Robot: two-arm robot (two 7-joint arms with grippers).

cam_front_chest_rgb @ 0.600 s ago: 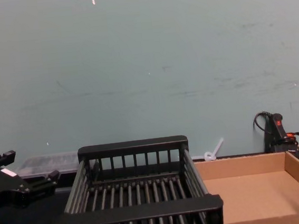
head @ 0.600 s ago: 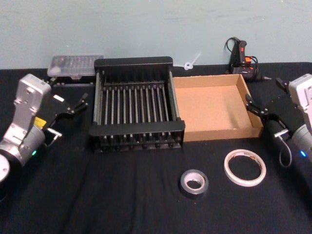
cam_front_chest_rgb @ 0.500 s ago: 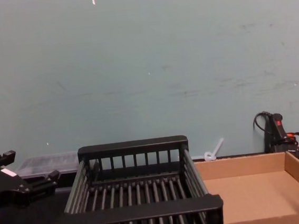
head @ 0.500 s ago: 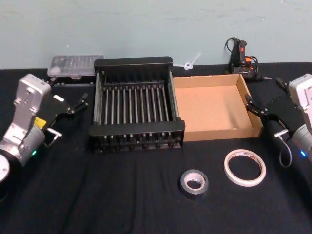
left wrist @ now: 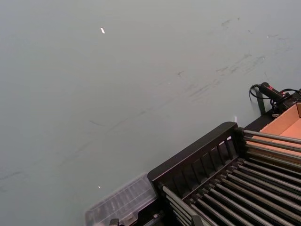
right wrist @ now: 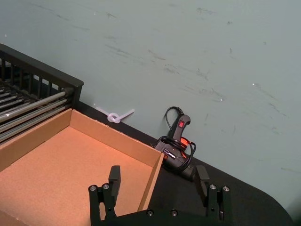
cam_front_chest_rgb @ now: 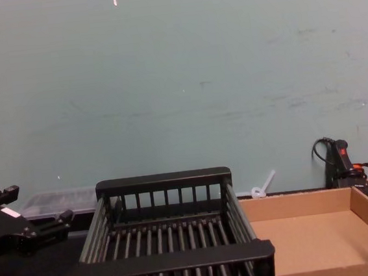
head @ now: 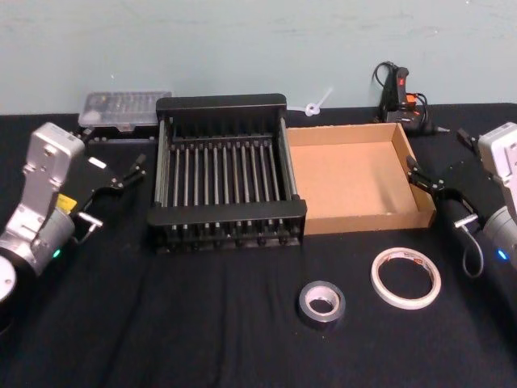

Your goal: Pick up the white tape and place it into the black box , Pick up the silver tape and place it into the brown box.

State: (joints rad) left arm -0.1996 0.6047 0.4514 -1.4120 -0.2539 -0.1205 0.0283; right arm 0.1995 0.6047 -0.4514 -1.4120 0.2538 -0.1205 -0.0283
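Nearest the robot, the silver tape [head: 321, 301] lies flat on the desk [head: 202, 323], in front of the gap between the 2 boxes. Just to its right and slightly farther out, the white tape [head: 405, 277] also lies flat, ring opening upward, apart from the silver roll and near the front wall of the brown box [head: 355, 186]. Neither roll has a long axis to align with; each can be approached from above at any rotation.

Farther out, the black box [head: 222, 174] stands left of the brown box, their side walls touching or nearly so. Both are empty.

The right tool [head: 428, 183] hangs beside the right wall of the brown box with its fingers released and spread. Both rolls lie toward the robot from it, the white tape closest. The left tool [head: 121, 176] hovers left of the black box, fingers apart, well away from both rolls.

Judgement: the right arm is the nearer arm for the white tape; the move calls for drawing back and down.
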